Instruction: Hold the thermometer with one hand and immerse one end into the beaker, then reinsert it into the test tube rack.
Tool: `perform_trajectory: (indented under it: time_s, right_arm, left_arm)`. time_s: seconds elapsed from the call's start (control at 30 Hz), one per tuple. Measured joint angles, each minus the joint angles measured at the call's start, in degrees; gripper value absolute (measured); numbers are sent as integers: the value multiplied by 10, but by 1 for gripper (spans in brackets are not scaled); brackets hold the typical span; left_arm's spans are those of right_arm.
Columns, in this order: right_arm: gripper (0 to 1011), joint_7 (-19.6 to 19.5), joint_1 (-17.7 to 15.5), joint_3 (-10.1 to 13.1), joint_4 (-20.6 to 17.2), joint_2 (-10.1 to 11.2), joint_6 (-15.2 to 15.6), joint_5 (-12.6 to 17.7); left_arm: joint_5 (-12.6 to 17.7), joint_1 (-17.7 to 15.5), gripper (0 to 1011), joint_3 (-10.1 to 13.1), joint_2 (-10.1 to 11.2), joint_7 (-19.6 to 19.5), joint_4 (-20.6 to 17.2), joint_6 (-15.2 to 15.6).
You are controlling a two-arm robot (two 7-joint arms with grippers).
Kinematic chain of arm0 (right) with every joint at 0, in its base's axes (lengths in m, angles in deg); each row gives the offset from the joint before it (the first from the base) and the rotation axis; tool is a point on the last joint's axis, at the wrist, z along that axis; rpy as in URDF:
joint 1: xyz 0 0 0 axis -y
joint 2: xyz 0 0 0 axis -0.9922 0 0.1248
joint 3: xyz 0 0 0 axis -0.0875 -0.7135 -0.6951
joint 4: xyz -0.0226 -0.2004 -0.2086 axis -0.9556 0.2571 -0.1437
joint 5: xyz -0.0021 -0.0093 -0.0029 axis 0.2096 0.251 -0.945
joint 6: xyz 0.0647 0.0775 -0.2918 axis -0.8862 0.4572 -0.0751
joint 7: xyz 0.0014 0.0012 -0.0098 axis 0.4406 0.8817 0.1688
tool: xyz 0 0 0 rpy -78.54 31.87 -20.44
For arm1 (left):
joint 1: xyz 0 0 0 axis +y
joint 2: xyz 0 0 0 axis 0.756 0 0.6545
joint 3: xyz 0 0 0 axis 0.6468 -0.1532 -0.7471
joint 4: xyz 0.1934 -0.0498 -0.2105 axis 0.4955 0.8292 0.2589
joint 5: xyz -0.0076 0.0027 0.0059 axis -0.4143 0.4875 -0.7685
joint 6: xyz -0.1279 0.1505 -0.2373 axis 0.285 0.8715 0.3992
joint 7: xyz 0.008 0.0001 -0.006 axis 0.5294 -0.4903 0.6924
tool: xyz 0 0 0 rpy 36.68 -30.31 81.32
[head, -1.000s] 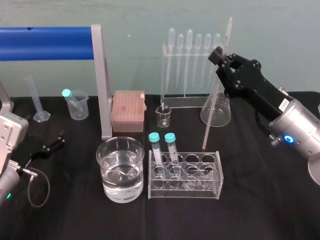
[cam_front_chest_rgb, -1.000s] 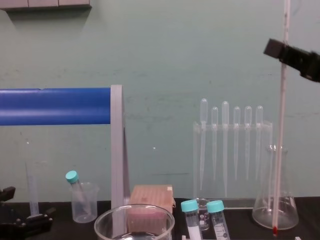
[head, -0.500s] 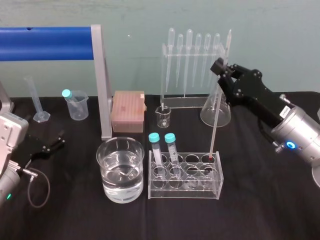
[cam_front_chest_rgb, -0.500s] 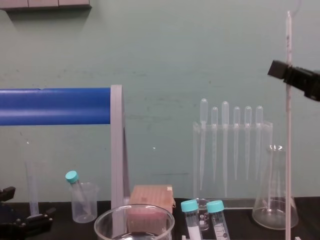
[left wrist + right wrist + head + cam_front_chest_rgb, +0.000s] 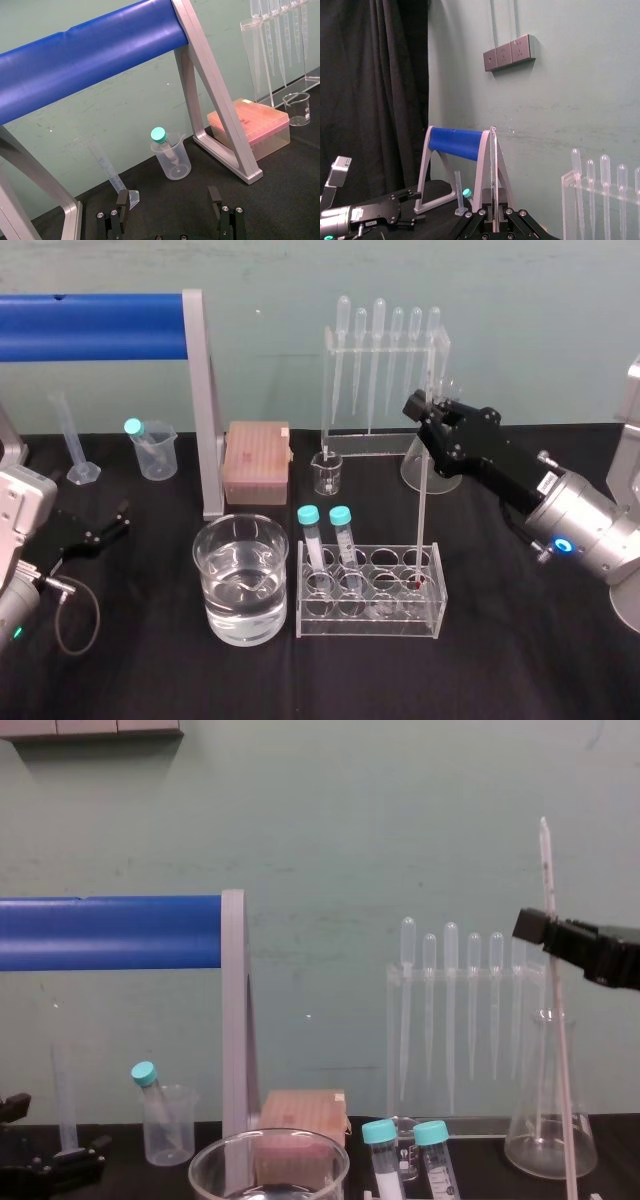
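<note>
Lowered, the thermometer (image 5: 423,500) sits in the rack (image 5: 366,626), pinched by the right gripper (image 5: 428,418); leaning on the rack could snap it; left gripper (image 5: 118,520) parked, jaws apart.

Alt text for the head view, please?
The right gripper holds the thermometer, its lower end in a right-hand hole of the test tube rack. The water-filled beaker stands left of the rack; the left gripper lies at far left.

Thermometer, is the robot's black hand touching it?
Touching. The right wrist view shows the thermometer pinched between the right gripper's fingers with no gap. The left gripper sits idle, open.
</note>
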Motion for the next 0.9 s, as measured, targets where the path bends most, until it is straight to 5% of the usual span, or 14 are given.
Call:
perform_trajectory:
  time_s: [0.9]
  right_arm:
    - [56,5,4,-6,21,-10,-1,3]
  left_arm:
    - [0,0,1008,0,0,0,0,0]
